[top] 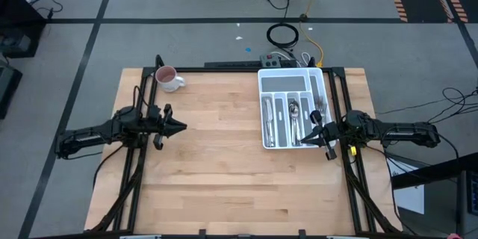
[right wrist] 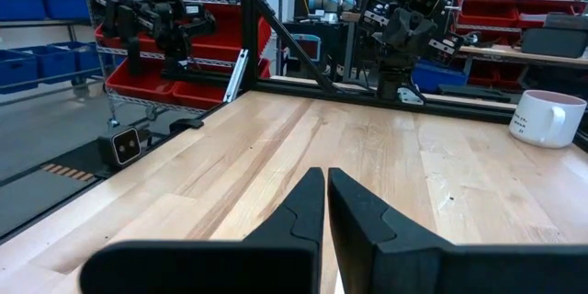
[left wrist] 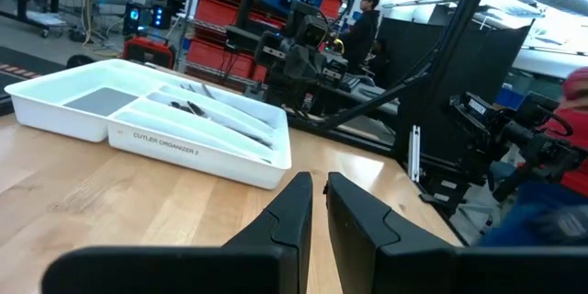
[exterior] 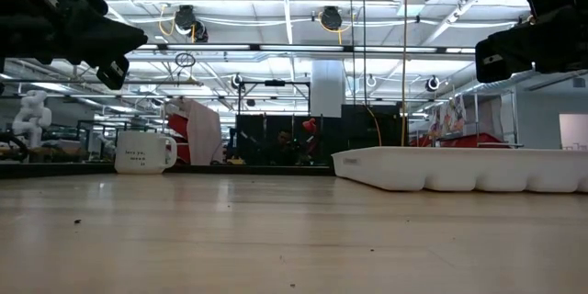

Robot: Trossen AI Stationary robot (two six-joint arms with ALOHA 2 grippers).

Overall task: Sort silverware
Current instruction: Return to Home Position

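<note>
The silverware [top: 295, 112] lies in the slots of a white cutlery tray [top: 287, 80] at the table's far right; the left wrist view shows some pieces [left wrist: 197, 110] in the tray [left wrist: 175, 147]. My left gripper [top: 181, 127] hangs level above the table's left side, pointing toward the tray, its fingers [left wrist: 303, 202] nearly together on nothing. My right gripper [top: 314, 131] hangs level above the tray's near right corner, pointing toward the table's left, shut and empty [right wrist: 326, 173].
A white-and-pink mug [top: 169, 79] stands near the far left corner, also in the low view [exterior: 144, 152]. Bare wooden tabletop [top: 224, 172] fills the middle and near side. Cables and a power strip [top: 276, 61] lie beyond the far edge.
</note>
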